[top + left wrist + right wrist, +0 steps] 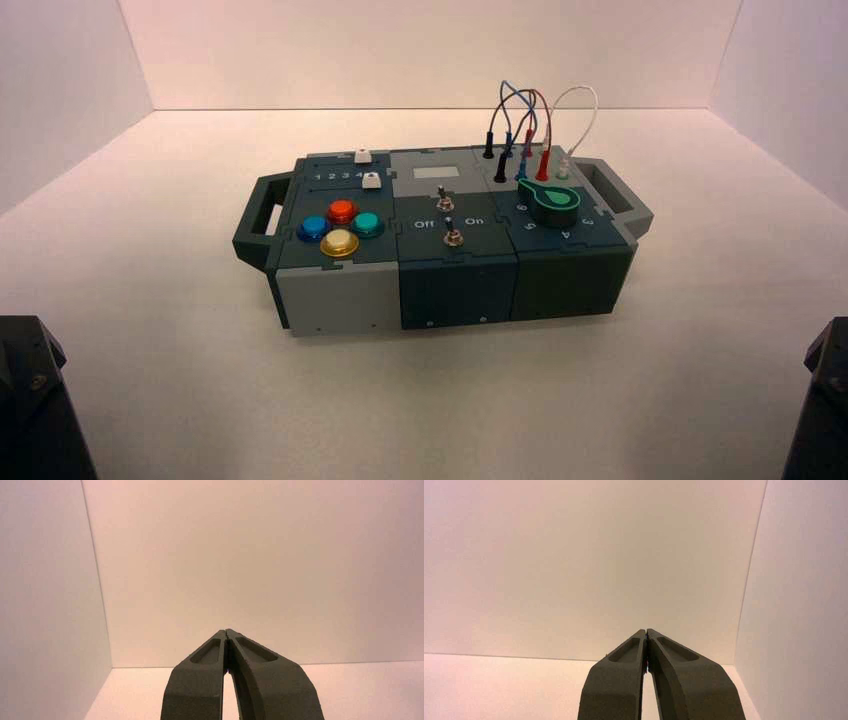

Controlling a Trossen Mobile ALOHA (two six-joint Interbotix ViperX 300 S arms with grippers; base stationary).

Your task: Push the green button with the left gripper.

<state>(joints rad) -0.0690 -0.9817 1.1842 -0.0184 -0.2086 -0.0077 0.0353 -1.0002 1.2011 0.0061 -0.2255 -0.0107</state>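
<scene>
The green button [367,223] is a small teal dome on the box's left part, in a cluster with a red button [342,210], a blue button [313,229] and a yellow button [339,242]. My left arm [30,400] is parked at the bottom left corner of the high view, far from the box. Its gripper [226,631] is shut and empty, and faces the bare back wall. My right arm [825,400] is parked at the bottom right corner. Its gripper [646,631] is shut and empty too.
The box [440,270] stands mid-table, slightly turned, with handles at both ends. It bears two white sliders [367,168], two toggle switches [451,220] between "Off" and "On", a dark-green pointer knob [553,200] and plugged wires [525,130]. White walls enclose the table.
</scene>
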